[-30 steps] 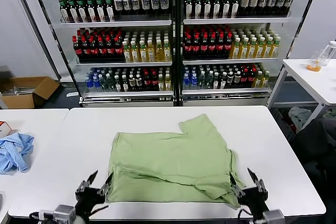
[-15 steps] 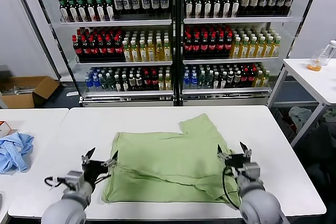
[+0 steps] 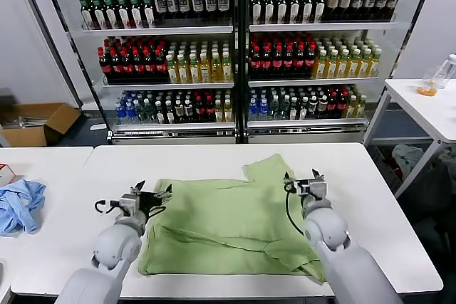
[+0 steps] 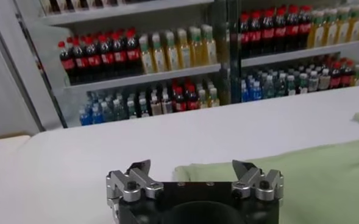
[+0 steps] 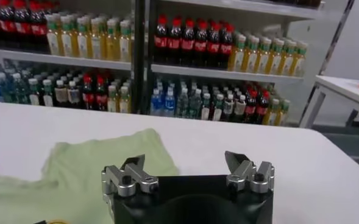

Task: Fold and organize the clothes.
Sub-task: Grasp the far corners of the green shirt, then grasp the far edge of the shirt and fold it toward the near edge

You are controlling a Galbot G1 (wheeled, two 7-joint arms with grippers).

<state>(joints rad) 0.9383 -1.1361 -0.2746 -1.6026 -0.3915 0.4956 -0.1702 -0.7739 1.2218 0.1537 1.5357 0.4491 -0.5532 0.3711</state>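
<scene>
We see the green T-shirt point(image 3: 231, 222) lying partly folded and rumpled on the white table point(image 3: 370, 197), one sleeve toward the shelves point(image 3: 235, 55) of bottles. Our left gripper point(image 3: 152, 195) and right gripper point(image 3: 301, 179) hover at its far corners, jaws wide, holding nothing. No labels read clearly. A blue garment point(image 3: 18, 204) lies aside.

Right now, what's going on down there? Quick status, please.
Left pincer open, right pincer open, both empty. Green T-shirt part-folded on table. Nothing blocking.
</scene>
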